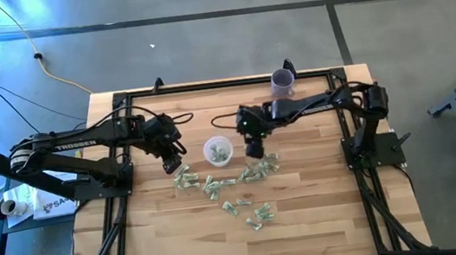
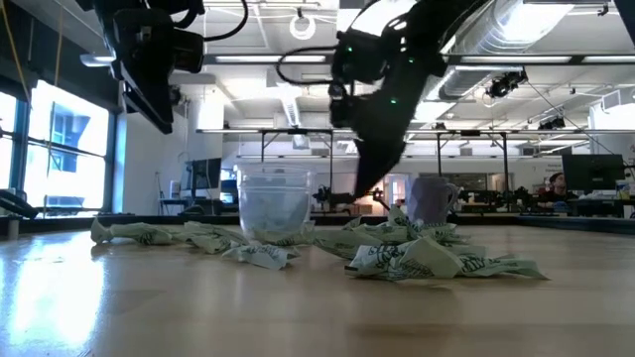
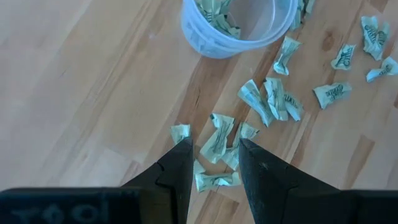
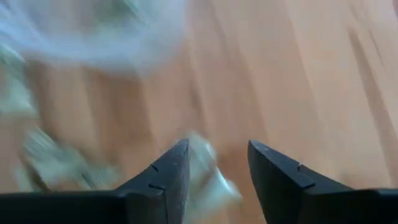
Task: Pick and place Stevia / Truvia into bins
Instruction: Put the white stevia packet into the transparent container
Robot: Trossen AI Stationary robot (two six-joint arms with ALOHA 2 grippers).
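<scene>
The right tool (image 4: pixel 214 171), just right of the cup (image 1: pixel 218 151), stands spread around a packet (image 4: pixel 208 163), seemingly not yet pinching. Close squarely before lifting. The left tool (image 3: pixel 214 168) hovers spread over scattered packets (image 1: pixel 234 188) on the counter (image 1: pixel 325 211).

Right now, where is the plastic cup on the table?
In the high view the plastic cup stands near the table's middle, between the left gripper and right gripper, behind the scattered packets.

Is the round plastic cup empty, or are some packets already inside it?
Not empty: the cup holds a few green-and-white packets, also visible through its wall at table height.
</scene>
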